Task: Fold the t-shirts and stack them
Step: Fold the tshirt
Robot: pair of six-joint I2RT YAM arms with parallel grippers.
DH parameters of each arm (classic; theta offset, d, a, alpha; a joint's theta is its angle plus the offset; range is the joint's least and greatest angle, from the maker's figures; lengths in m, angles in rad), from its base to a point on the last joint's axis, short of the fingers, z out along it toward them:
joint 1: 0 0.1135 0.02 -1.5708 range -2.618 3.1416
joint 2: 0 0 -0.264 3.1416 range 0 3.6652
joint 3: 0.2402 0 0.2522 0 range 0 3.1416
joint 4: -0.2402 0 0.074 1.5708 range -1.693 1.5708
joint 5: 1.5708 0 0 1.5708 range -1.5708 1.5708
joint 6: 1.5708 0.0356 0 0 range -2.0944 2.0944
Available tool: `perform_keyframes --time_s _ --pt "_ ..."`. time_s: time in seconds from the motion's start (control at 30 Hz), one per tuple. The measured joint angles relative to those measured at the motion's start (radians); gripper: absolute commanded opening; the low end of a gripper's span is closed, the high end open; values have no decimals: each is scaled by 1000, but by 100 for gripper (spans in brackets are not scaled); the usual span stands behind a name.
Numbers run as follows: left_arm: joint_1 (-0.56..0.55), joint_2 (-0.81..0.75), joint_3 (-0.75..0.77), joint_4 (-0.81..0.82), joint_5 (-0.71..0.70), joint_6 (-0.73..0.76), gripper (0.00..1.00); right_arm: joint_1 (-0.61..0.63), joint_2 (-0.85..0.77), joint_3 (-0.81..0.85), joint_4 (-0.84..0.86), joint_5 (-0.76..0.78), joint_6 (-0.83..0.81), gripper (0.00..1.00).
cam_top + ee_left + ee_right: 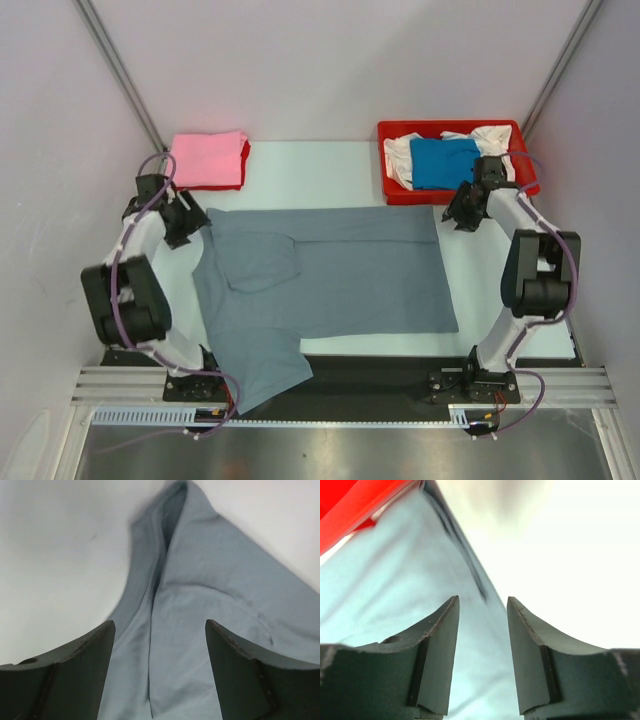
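Left gripper (160,622) spread above grey t-shirt (340,275); right gripper (483,598) parted, nothing held.

A red tray (386,165) sits at the far right corner of the pale surface (310,175) — white walls (320,60) behind. Along the near edge — a black strip (380,368) and an aluminium rail (120,385).

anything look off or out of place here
the slate grey t-shirt lies askew: its near left corner spills off the table edge onto the black rail by the left arm's base, and one sleeve is folded over on top. the blue shirt and white shirt sit crumpled in the red tray
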Motion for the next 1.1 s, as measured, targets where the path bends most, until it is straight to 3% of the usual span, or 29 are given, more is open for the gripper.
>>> perform_keyframes --time_s 0.23,0.37,0.53,0.67,0.8,1.1 --pt "-1 -391 -207 -138 -158 -188 76 67 -210 -28 -174 11 15 49" --pt "-3 -469 -326 -222 -198 -287 76 191 -286 -117 -215 -31 22 49" --pt "3 -447 -384 -283 -225 -340 69 296 -301 -223 -235 -105 27 48" --pt "5 -414 -380 -240 -241 -324 75 297 -299 -282 -243 -116 11 47" --pt "19 -330 -332 -227 -275 -267 81 230 -294 -280 -247 -126 -18 48" --pt "54 -186 -273 -177 -253 -252 76 15 -231 -225 -241 -120 -67 49"
